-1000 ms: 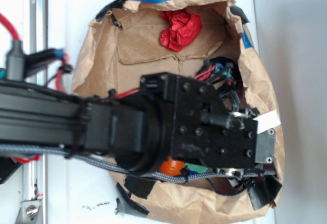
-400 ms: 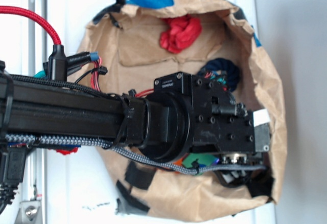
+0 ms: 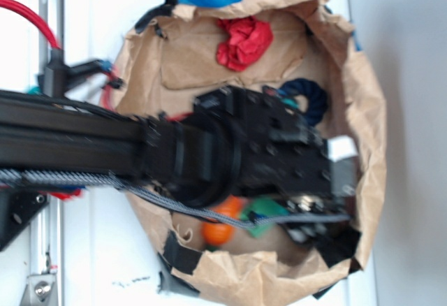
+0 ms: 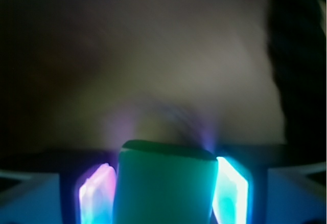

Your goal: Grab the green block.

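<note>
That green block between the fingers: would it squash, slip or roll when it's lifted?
Probably none of these. In the wrist view the green block keeps straight sides and a flat top between the fingers, so it looks stiff. Its matte face suggests decent grip. With flat faces it shouldn't roll, unlike the orange carrot beside it.

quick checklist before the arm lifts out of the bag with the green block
1. Green block sits between the tool fingers: ok.
2. Fingers pressed firmly on both sides of the block: cannot tell, the wrist view is blurred.
3. Orange carrot free of the tool: cannot tell, it lies right beside the block under the arm.
4. Red cloth clear of the tool: ok.
5. Paper bag wall clear of the tool: cannot tell.
</note>
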{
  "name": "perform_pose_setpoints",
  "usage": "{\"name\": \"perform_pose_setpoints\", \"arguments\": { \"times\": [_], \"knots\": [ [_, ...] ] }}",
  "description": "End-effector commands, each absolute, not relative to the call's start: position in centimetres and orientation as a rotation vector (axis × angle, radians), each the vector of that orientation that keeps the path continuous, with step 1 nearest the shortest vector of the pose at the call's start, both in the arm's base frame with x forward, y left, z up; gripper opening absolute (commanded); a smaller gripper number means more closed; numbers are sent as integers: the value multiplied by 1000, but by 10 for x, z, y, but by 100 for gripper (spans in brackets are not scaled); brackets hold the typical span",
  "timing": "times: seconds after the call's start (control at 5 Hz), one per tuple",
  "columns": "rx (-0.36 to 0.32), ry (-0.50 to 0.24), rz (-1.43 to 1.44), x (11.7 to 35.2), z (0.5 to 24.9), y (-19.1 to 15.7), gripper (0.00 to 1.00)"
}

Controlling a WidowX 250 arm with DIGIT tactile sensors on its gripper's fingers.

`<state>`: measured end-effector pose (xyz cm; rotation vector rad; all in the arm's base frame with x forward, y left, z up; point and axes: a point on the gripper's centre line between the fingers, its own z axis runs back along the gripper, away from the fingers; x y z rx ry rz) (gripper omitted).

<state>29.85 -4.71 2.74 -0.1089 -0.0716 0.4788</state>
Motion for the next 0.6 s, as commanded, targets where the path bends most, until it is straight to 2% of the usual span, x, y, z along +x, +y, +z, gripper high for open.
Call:
{"name": "perform_pose_setpoints", "arguments": {
  "times": [0.0,0.2,0.4],
  "knots": [
    [11,-232,376,273,147,14,0],
    [80,-185,369,268,173,17,0],
    [104,-132,384,271,181,17,0]
  ]
}}
